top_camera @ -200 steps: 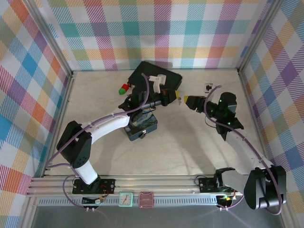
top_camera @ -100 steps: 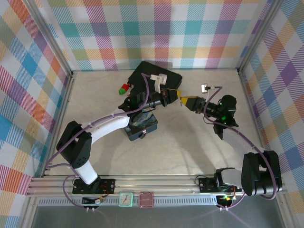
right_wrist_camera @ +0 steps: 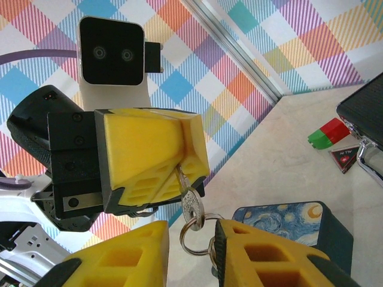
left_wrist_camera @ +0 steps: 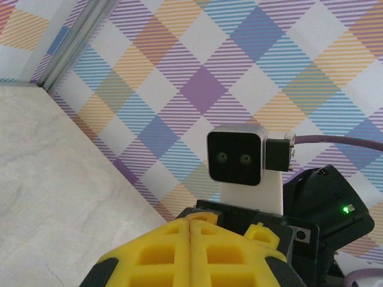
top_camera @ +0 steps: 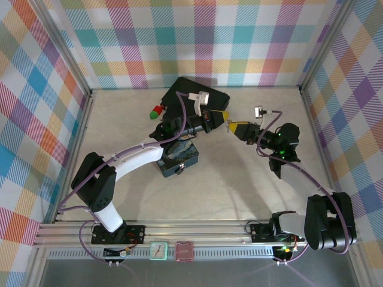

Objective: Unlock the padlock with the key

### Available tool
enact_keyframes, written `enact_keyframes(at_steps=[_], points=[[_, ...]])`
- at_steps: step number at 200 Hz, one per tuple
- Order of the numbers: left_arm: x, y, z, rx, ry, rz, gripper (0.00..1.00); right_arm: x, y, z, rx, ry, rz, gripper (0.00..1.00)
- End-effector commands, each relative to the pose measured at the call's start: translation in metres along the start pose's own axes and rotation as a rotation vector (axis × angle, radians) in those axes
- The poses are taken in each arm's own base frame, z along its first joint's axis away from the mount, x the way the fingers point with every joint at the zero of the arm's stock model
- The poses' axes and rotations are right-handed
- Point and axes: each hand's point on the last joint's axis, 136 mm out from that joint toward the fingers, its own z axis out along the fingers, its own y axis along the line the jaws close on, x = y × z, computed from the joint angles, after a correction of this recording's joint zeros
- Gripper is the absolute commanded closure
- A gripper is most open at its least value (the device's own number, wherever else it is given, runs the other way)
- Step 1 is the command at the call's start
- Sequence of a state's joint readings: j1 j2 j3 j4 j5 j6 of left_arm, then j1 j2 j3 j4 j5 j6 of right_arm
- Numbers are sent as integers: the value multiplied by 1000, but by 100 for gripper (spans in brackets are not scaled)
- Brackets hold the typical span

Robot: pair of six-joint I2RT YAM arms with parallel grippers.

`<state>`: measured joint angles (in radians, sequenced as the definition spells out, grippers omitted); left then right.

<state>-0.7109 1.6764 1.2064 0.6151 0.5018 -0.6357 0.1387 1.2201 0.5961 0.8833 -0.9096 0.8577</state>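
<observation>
Key between fingers of left gripper

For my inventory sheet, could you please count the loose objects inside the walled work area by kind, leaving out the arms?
padlock: 1
key: 1
small blocks, the red block and the green block: 2
black case: 1
blue starry tin: 1
small black-and-red card: 1
Total: 7

One camera looks down from behind my bases; close up, my left wrist camera and right wrist camera face each other.
</observation>
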Motion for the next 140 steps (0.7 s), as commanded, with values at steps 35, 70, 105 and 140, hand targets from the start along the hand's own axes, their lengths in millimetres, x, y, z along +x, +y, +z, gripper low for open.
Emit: enact_keyframes(at_steps=[35, 70, 105, 140], points=[[-1, -8, -2, 45, -15, 17, 100, -9, 7, 4, -37, -22, -29, 65], [4, -2, -2, 32, -16, 15, 100, -14, 12, 4, -31, -23, -48, 62], [3, -1, -4, 42, -44, -1, 100, -13, 12, 5, -26, -9, -45, 66], [2, -3, -5, 43, -48, 4, 100, -6, 10, 9, -40, -10, -23, 65]])
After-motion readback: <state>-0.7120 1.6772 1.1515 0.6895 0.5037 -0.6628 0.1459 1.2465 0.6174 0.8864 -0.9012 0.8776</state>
